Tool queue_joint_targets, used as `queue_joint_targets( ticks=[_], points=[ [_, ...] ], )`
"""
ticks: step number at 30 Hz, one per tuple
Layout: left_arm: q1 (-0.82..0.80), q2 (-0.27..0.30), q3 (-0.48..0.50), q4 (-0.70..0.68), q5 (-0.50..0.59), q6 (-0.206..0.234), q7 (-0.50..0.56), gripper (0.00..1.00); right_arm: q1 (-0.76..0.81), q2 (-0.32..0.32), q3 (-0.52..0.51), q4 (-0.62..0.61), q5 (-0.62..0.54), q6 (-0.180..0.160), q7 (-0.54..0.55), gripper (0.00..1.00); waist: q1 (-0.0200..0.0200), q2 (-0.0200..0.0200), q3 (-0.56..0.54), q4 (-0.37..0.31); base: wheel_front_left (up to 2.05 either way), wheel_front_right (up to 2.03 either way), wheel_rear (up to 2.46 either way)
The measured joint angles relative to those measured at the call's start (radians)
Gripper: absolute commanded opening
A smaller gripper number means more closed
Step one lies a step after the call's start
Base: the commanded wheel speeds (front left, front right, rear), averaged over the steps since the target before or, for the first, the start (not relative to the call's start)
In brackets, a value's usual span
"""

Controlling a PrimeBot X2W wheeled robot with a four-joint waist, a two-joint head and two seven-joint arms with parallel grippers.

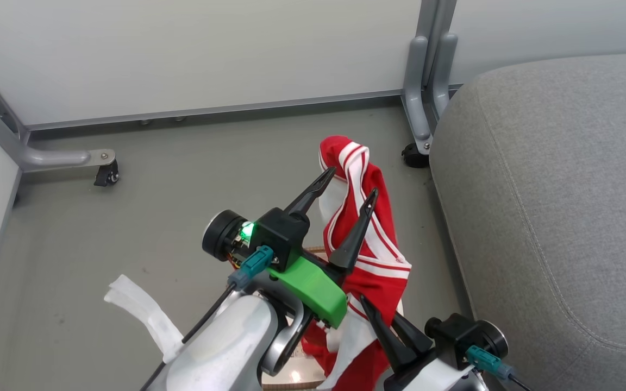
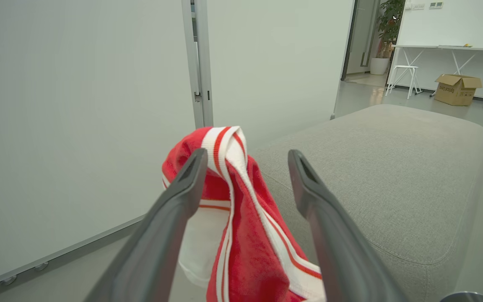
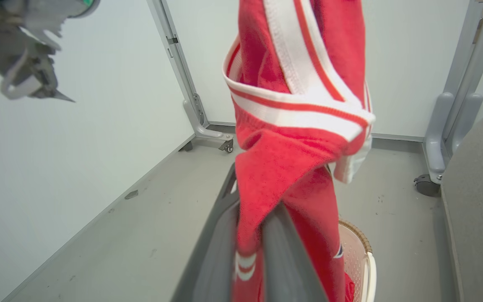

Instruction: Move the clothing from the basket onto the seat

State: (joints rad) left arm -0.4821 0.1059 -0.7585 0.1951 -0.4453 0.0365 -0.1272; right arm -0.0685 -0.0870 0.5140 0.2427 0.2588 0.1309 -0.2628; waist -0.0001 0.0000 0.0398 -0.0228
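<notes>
Fingers of the left end effector (image 1: 354, 183) are spread wide either side of the raised top of the red, white-striped basketball clothing (image 1: 378, 271). Lower down it is pinched by the closed right end effector (image 1: 378, 306), above the cream perforated plastic basket (image 3: 365, 256) and beside the large grey fabric seat (image 1: 552, 190).

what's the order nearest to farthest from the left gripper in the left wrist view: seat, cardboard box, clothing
1. clothing, centre, right in front
2. seat, behind it, to the right
3. cardboard box, far back, upper right

The clothing (image 1: 370, 260) hangs over the basket (image 3: 355, 256), left of the seat (image 1: 552, 206), between the left gripper (image 1: 352, 181) fingers (image 1: 356, 231).
</notes>
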Motion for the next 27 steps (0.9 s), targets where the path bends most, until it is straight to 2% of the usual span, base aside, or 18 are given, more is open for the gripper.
queue_joint_targets(
  ticks=[17, 27],
  points=[
    [-0.003, 0.009, -0.022, 0.017, 0.005, 0.009, 0.004, 1.00, -0.001, -0.012, -0.006, 0.001, -0.007, 0.000, 0.000, 0.00, 0.0000, 0.0000, 0.005, -0.006, 0.00, 0.00, 0.00],
    [0.010, 0.052, -0.013, 0.033, 0.017, 0.045, -0.016, 1.00, -0.019, -0.021, -0.034, -0.031, -0.043, 0.000, 0.000, 0.00, 0.0001, 0.0000, 0.017, -0.040, 0.00, 0.00, 0.00]
  ],
)
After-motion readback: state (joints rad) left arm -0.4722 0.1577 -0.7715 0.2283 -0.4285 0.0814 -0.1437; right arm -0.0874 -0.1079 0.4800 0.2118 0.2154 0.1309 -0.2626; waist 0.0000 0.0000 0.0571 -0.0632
